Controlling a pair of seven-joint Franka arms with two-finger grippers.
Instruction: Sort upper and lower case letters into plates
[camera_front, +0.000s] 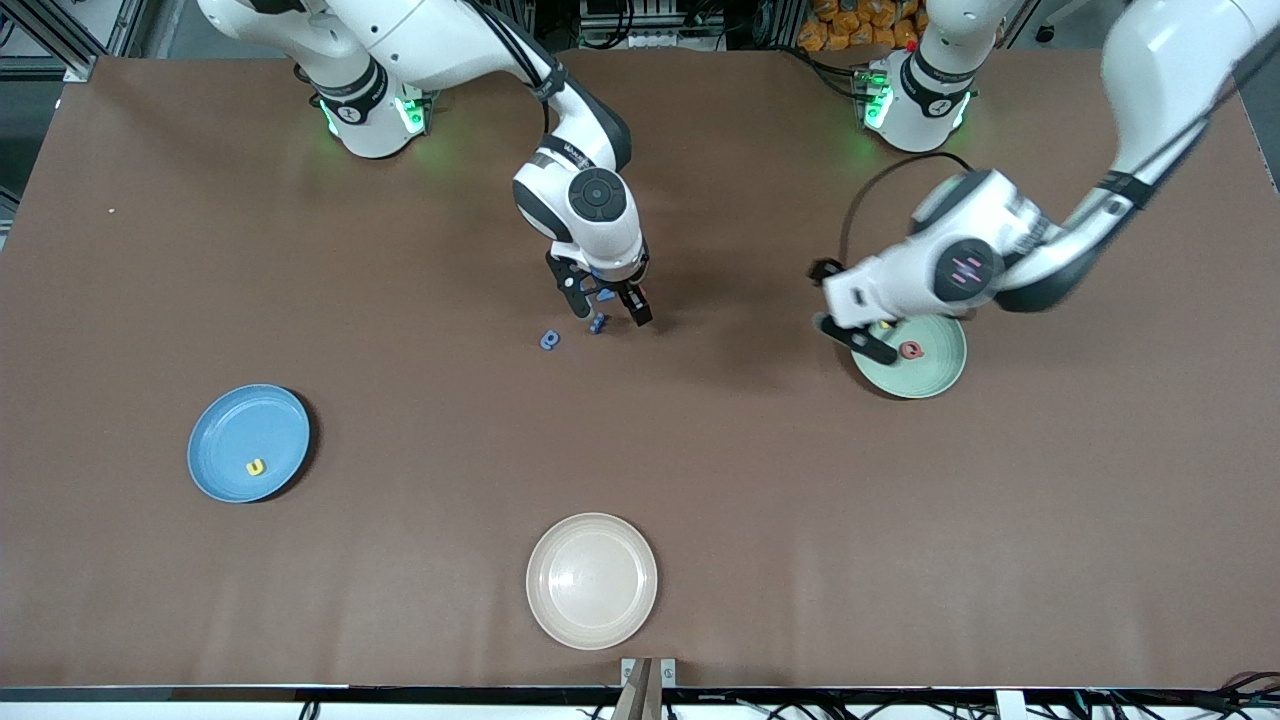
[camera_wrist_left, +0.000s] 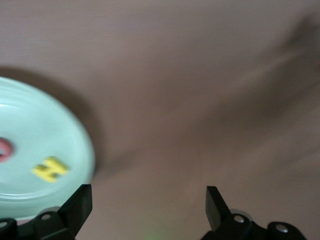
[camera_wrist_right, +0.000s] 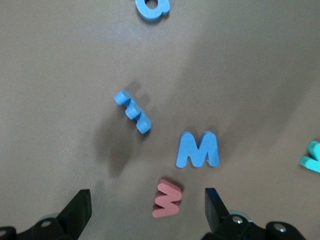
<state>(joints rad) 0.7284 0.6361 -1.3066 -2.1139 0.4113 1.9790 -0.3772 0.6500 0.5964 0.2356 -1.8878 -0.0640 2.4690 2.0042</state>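
- Sitting toward the right arm's end of the table, the blue plate (camera_front: 215, 440) holds one yellow u (camera_front: 256, 467) lying flat. This looks like the lower-case pile.
- The cream plate (camera_front: 590, 580) lies nearest the front camera with nothing in it. It seems to have no part in the sort.
- The right gripper (camera_front: 610, 310) hangs low over the loose letters at mid-table, jaws wide open and gripping nothing. It is likely lining up a pick.
- The blue a (camera_front: 549, 340) lies flat just outside the right gripper's span, on the side nearer the camera.
- A blue letter (camera_wrist_right: 132, 111) stands on edge, so I cannot read it. Its long axis runs aslant to the line between the fingers (camera_wrist_right: 77, 210), and a grip across its thin width would suit.
- A blue M (camera_wrist_right: 198, 149) lies flat, face up.
- A red letter (camera_wrist_right: 167, 198) lies flat closest to the jaws, its zigzag turned sideways.
- A teal letter (camera_wrist_right: 312, 157) is cut off at the picture's edge.
- The left gripper (camera_front: 845, 312) is over the rim of the green plate (camera_front: 940, 380), jaws spread and empty. That fits a drop just made.
- A red Q (camera_front: 910, 350) and a yellow H (camera_wrist_left: 50, 168) lie flat in the green plate, close together. This looks like the capitals pile.
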